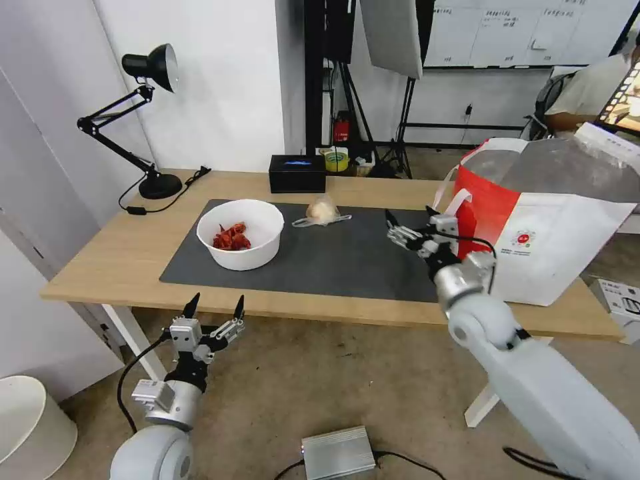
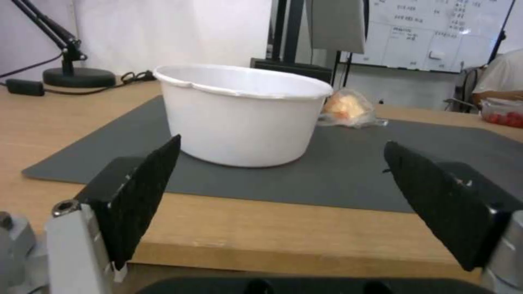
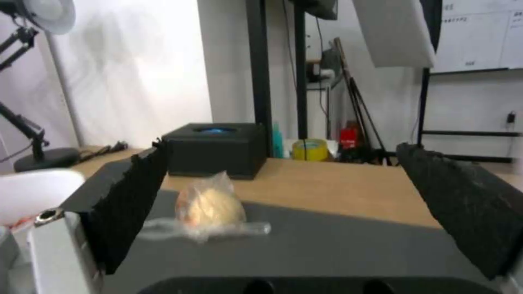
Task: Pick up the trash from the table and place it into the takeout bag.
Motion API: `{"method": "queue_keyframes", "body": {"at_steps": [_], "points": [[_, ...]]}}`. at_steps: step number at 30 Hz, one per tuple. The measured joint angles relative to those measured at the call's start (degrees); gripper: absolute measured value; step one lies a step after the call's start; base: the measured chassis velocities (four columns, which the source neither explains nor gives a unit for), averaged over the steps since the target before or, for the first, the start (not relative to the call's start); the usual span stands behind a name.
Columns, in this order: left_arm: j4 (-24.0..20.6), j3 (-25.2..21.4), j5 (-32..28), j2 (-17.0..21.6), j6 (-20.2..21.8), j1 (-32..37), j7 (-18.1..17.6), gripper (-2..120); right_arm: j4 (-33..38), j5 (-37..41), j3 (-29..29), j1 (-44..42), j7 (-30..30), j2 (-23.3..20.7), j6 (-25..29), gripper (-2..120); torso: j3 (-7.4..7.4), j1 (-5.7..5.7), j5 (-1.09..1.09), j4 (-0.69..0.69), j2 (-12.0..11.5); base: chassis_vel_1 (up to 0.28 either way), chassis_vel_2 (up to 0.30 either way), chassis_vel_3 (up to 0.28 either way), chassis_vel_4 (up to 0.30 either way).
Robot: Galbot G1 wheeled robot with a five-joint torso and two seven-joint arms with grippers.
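Bagged lump point(image 1: 323, 211): clear film around a beige lump, lying on the mat point(image 1: 347, 263) toward its far edge, just in front of the black box point(image 1: 297, 173). Judged light and soft; the film looks slippery and would crumple under the pads. A twisted tail of film lies flat beside the lump; best hold is probably across the lump itself, or on the gathered film just above it.

Bowl point(image 1: 241, 233): white, open, red shells inside, on the mat well to the left of the lump. Judged light but wide, with thin walls that may flex; a rim pinch looks more workable than spanning the body. Shells are loose, so it should stay level.

Right gripper point(image 1: 408, 227): over the mat, between the lump and the bag point(image 1: 553, 227), fingers spread wide, nothing held. In the right wrist view the lump point(image 3: 210, 206) sits between the open fingers point(image 3: 128, 208), not yet touched.

Left gripper point(image 1: 215, 310): low, off the near edge of the table point(image 1: 107, 260), open and empty, facing the bowl point(image 2: 242, 114).

Bag stands open on the table, beyond the right end of the mat.
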Motion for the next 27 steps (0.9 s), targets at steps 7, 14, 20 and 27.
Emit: {"method": "queue_keyframes", "body": {"at_steps": [7,14,20,27], "points": [[0.09,-0.53,-0.01,0.12,-0.12,0.08,0.14,100,-9.64,0.41,-5.11,10.92,-0.53,5.14,-4.03,100,0.0,0.0,0.0,0.0,0.0,0.0,0.0,0.0,0.0],[0.1,-0.27,-0.02,0.0,-0.13,-0.18,0.16,100,-20.62,-1.17,-8.73,17.52,-3.61,9.89,-4.74,100,0.0,0.0,0.01,0.0,0.0,0.0,0.0,0.0,0.0],[0.1,-0.21,-0.03,-0.01,-0.13,-0.34,0.17,100,-29.36,-2.2,-11.34,21.28,-6.07,14.02,-4.19,100,0.0,0.0,0.01,0.0,0.0,0.0,0.0,0.0,0.0],[-0.06,-0.27,-0.07,-0.12,-0.13,-0.31,0.19,100,-35.77,-2.96,-13.57,25.59,-7.62,18.01,-4.05,100,-0.01,0.0,0.0,0.01,0.0,0.0,0.0,0.0,0.0]]}}
